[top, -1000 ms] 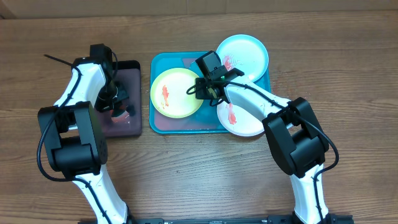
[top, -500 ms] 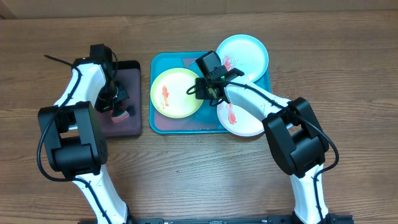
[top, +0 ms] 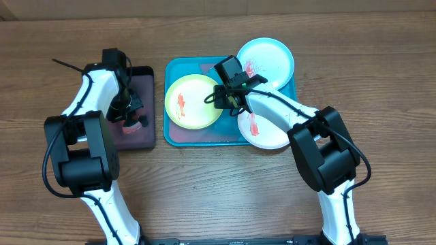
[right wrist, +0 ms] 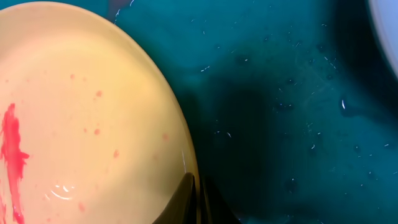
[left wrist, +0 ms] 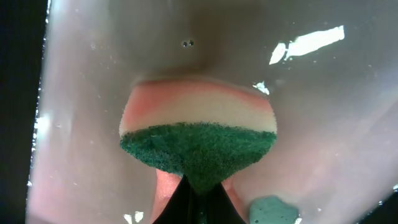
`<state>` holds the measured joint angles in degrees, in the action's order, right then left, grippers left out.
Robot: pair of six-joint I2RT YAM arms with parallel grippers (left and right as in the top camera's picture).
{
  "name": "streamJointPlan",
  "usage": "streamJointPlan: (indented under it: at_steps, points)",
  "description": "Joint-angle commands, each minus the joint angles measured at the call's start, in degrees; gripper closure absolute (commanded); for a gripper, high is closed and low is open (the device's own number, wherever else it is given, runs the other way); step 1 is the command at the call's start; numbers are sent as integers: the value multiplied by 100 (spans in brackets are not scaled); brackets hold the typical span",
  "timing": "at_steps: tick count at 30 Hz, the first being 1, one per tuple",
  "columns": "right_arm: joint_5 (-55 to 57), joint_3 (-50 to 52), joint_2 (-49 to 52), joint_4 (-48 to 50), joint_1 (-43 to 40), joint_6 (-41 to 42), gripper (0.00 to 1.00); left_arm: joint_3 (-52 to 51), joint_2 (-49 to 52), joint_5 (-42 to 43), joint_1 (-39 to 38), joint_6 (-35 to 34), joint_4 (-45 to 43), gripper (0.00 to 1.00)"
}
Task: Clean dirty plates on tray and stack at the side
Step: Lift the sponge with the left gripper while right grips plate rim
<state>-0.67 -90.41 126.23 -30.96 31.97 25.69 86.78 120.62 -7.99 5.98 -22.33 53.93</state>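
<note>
The yellow-green plate [top: 193,102] lies on the left half of the turquoise tray [top: 178,62], a red smear on its pale centre. My right gripper [top: 221,97] is shut on its right rim; in the right wrist view the fingertips [right wrist: 186,194] pinch the plate's edge [right wrist: 81,124] over the tray floor [right wrist: 292,124]. The light blue plate [top: 267,61] overhangs the tray's back right corner. The white plate [top: 262,129] overhangs its front right corner. Both carry red smears. My left gripper [top: 131,117] is shut on a pink and green sponge [left wrist: 199,134], held over the black tray.
The small black tray [top: 146,88] with a wet pinkish inside sits left of the turquoise tray, and a small teal scrap [left wrist: 272,210] lies in it. Bare wooden table surrounds both trays. A black cable tie [top: 65,65] sticks out by the left arm.
The left arm has shifted slightly to the right with the sponge over the black tray. The right arm and the three plates have not moved.
</note>
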Motion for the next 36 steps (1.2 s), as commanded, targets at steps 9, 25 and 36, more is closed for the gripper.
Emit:
streamJointPlan:
  at_steps: [9, 25, 36]
  points:
    - [59, -31, 162, -66, 17, -55, 96, -859, 2, 146, -85, -116, -697, 96]
    - [59, -31, 162, -66, 17, -55, 96, -2430, 2, 164, -76, -557, -1862, 96]
    - [57, -31, 162, -79, 17, -55, 96, -2544, 2, 358, -76, -748, -1825, 96]
